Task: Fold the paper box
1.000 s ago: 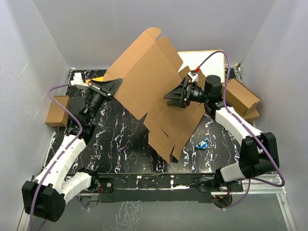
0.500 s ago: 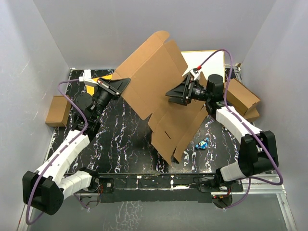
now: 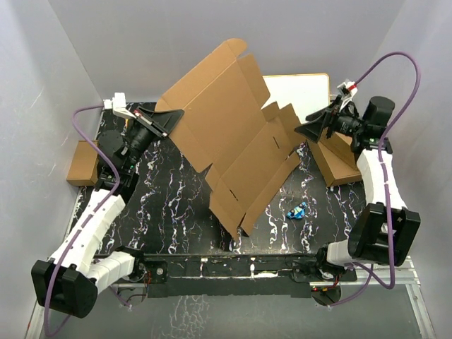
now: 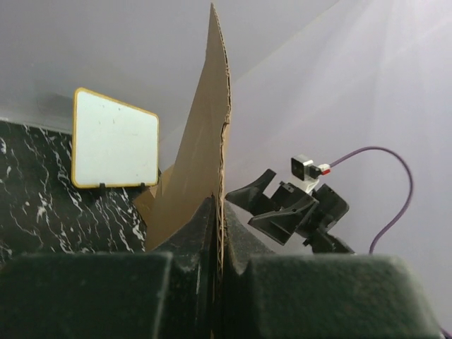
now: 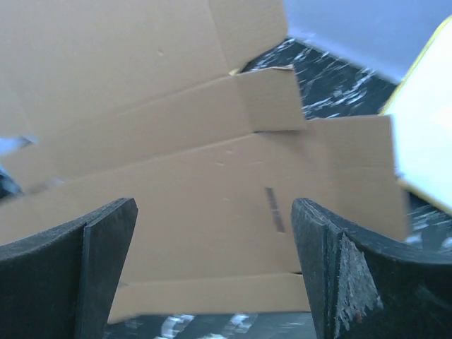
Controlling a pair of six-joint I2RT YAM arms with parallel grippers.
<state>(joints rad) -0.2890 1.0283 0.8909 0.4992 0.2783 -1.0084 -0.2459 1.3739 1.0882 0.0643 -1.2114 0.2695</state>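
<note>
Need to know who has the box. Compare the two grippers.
The left gripper is shut on an edge of the paper box; the right gripper is open, holding nothing. The left touches the cardboard; the right appears clear of it. Both are black and point at the box.

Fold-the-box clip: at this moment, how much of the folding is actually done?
Little looks done: the paper box is an open die-cut sheet, with no walls raised or flaps tucked. In hand: the left claw is shut on its left edge, holding it tilted up with the near corner down on the table. The right claw is open, clear of the cardboard. Left: folding the sides and tucking the flaps.
</note>
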